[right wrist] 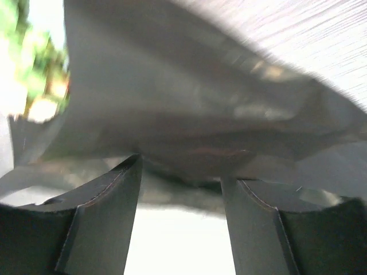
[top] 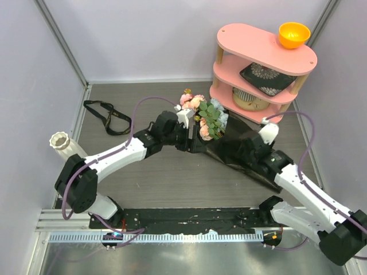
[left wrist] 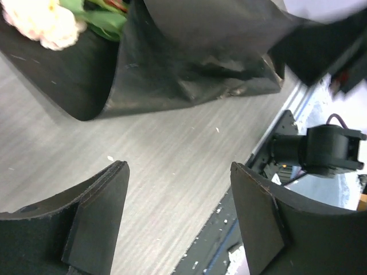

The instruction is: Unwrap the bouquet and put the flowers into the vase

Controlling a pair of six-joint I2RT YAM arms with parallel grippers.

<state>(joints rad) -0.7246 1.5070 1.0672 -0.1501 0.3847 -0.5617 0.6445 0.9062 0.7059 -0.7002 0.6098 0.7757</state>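
The bouquet (top: 205, 117) lies mid-table, its pink, peach and pale-blue flowers (top: 195, 103) pointing to the far side. Its black paper (top: 252, 163) spreads loosely toward the right arm. My left gripper (top: 188, 129) sits at the bouquet's left edge. In the left wrist view this gripper (left wrist: 178, 166) is open over bare table, with the curled paper (left wrist: 189, 63) and a peach bloom (left wrist: 43, 23) just ahead. My right gripper (top: 230, 146) moves over the paper. In the blurred right wrist view it (right wrist: 182, 169) is open, fingertips at the paper's edge (right wrist: 195, 132). The cream ribbed vase (top: 60, 141) stands far left.
A black ribbon (top: 106, 117) lies loose on the table left of the bouquet. A pink tiered shelf (top: 261, 48) at the back right holds an orange bowl (top: 294, 34), a floral black plate (top: 266, 77) and a ribbed white cup (top: 248, 98). A black rail (top: 189, 220) runs along the near edge.
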